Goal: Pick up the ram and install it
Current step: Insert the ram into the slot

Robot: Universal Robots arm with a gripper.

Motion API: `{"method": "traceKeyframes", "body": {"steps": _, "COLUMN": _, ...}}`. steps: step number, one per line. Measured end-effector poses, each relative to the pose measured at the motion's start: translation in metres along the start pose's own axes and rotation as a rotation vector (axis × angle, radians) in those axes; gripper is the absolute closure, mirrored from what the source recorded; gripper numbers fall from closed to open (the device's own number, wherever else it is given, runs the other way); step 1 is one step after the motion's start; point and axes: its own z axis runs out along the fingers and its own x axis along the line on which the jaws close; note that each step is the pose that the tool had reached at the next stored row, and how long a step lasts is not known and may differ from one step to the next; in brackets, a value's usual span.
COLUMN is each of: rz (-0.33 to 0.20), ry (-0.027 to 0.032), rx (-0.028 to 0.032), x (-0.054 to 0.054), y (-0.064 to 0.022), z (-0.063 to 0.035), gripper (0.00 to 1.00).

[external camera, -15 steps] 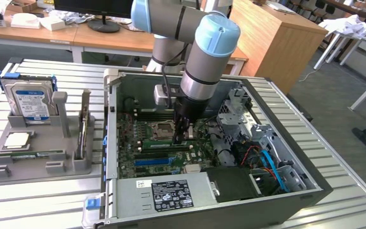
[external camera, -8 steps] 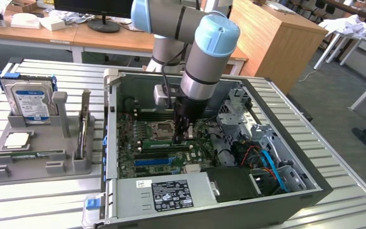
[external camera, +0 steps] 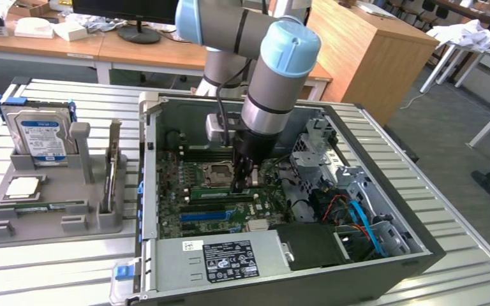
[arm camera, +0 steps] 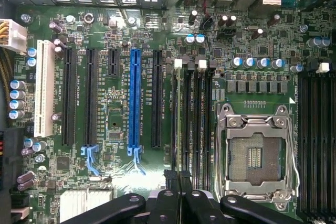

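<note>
Slatted metal table (external camera: 58, 95) supports an open black computer case (external camera: 415, 255) and, toward the exterior view's left, a grey moulded parts fixture (external camera: 92, 220). Wooden desks stand behind.

1. Fixture contents: a silver hard drive with a blue-and-white label (external camera: 41, 134) stands upright at the far end. A square silver processor chip (external camera: 22, 186) lies flat in the fixture. A second green memory stick (external camera: 48, 205) lies flat just in front of the chip.

2. Case contents: the green motherboard (external camera: 173, 191) (arm camera: 118, 124) lies flat in the case. It carries a metal-framed processor socket (external camera: 219, 171) (arm camera: 256, 153), a blue plastic slot strip (external camera: 202, 215) (arm camera: 134, 98) and a white expansion slot (arm camera: 44, 87). A grey power supply with a black label (external camera: 228, 260) sits at the near edge of the case.

3. Arm: the grey-and-blue robot arm (external camera: 270, 83) reaches straight down into the case. The gripper (external camera: 243, 183) (arm camera: 178, 182) is low over the black memory slots (arm camera: 191, 124), beside the processor socket.

4. Jaws: in the wrist view the two black fingers (arm camera: 170, 182) stand pressed together, tip against tip.

5. Task part: the ram (external camera: 219, 191), a long narrow green circuit-board stick, lies along the memory slots between the socket and the blue strip. The gripper tips are at its end nearer the exterior view's right. Contact between tips and stick cannot be confirmed.
</note>
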Motion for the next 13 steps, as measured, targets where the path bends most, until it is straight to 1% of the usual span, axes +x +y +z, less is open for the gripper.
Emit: {"method": "traceKeyframes", "body": {"steps": 13, "rz": 0.000, "ry": 0.0002, "rx": -0.0001, "x": 0.0001, "y": -0.0001, "z": 0.0035, "gripper": 0.89}}
